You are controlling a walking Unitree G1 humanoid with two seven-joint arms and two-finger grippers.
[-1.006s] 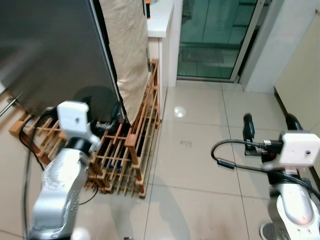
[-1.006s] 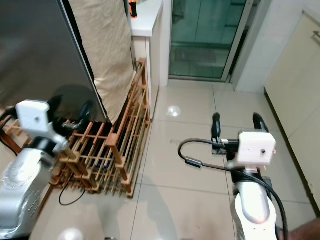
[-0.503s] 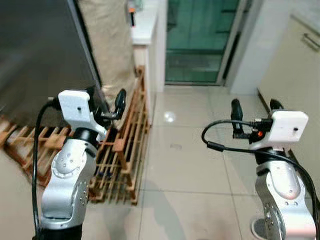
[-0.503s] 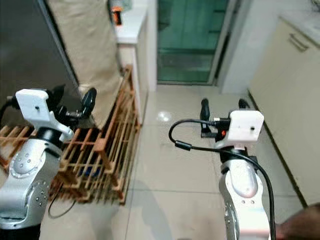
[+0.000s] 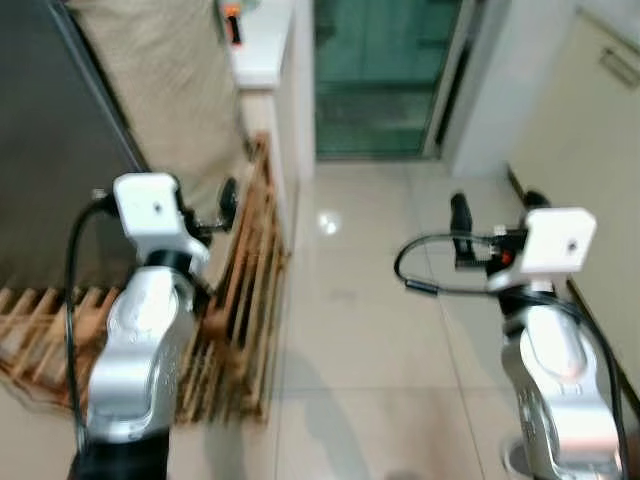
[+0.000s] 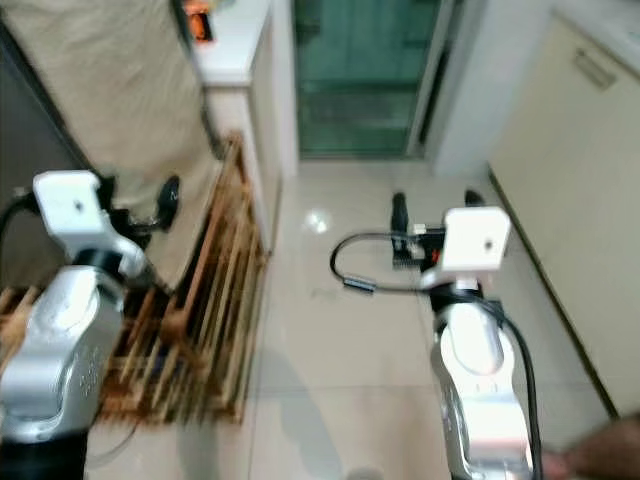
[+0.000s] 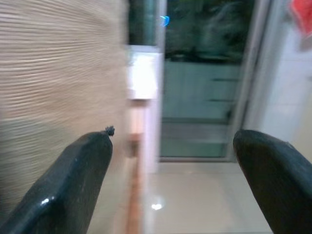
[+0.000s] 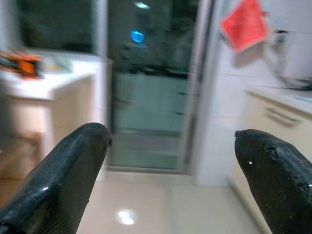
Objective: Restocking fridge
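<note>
Left eye view gives you no writing you can read; the frame is blurred. Your left gripper (image 5: 215,205) is raised beside the dark fridge (image 5: 45,150), its jaws wide and holding nothing, as the left wrist view confirms. Your right gripper (image 5: 495,208) is up over the open floor, jaws wide as well and empty.

Against the fridge's side hangs a beige woven cloth (image 5: 155,85), and below it a wooden slatted rack (image 5: 235,300) stands on the floor, just beside your left arm. Past the rack is a white surface (image 5: 262,50) with a small orange object (image 5: 232,25) near its far edge. A glass door (image 5: 385,75) closes the far end of the room. Cream cabinets (image 5: 590,130) run along your right. Underfoot lies a glossy pale tile floor (image 5: 350,330). In the right wrist view, a red cloth (image 8: 243,24) hangs on the wall beside the door.
</note>
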